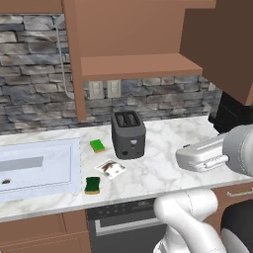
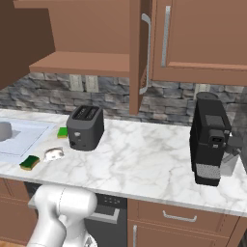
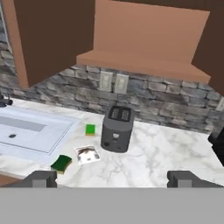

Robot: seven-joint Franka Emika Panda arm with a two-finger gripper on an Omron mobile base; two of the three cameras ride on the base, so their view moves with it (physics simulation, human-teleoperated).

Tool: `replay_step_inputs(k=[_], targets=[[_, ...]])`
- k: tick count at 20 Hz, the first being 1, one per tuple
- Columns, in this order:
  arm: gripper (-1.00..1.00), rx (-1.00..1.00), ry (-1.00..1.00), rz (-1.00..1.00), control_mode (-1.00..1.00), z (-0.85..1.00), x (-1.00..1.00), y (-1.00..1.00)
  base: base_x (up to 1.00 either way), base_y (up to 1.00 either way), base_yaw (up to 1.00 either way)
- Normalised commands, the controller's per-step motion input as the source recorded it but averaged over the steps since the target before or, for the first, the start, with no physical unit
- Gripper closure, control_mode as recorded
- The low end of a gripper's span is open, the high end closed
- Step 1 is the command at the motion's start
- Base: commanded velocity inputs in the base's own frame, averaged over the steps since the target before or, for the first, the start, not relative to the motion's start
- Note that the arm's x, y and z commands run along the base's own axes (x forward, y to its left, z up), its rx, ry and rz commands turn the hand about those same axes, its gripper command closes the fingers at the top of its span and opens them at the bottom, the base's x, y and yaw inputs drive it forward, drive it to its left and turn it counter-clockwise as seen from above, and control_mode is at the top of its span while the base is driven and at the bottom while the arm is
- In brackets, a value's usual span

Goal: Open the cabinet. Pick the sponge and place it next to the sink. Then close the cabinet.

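The wide brown wooden wall cabinet (image 1: pixel 133 34) stands with both flat doors swung out, its single bare shelf exposed; in the right base view the right door is seen edge-on with its long silver bar handle (image 2: pixel 145 53). Below it runs the white marbled worktop (image 1: pixel 163 163), with broad free surface right of the toaster up to the black coffee machine (image 2: pixel 209 140), which the right base view shows in full. The pale white-blue rectangular sink (image 1: pixel 37 168) is sunk into the worktop's left end, its right rim bordering a narrow strip of marble. The dark grey two-slot toaster (image 1: pixel 128 134) sits mid-worktop, near the stone backsplash. A small printed packet (image 1: pixel 110 168) lies in front of the toaster. The small dark green sponge with an orange-brown layer (image 1: pixel 92 185) lies near the worktop's front edge, just beside the sink's right rim and apart from the packet. A brighter light-green sponge (image 1: pixel 97 146) lies further back, between sink and toaster. The pincer (image 3: pixel 113 178) hangs high above the worktop's front, its jaws spread wide with nothing between them; the hand view looks down over the sponge, packet and toaster.
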Motion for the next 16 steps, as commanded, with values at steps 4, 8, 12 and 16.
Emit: replay_step_inputs(k=[4,8,12,16], targets=[[-1.00,-0.07,-0.05,0.00,-1.00,0.51,0.00,0.00,0.00,0.00,0.00],[-1.00,-0.01,-0.02,-0.01,-1.00,0.47,0.00,0.00,0.00,0.00,0.00],[-1.00,0.03,-0.01,0.00,-1.00,0.17,0.00,0.00,0.00,0.00,0.00],[-1.00,0.02,-0.08,0.00,-1.00,0.00,0.00,0.12,0.00,0.00,0.00]])
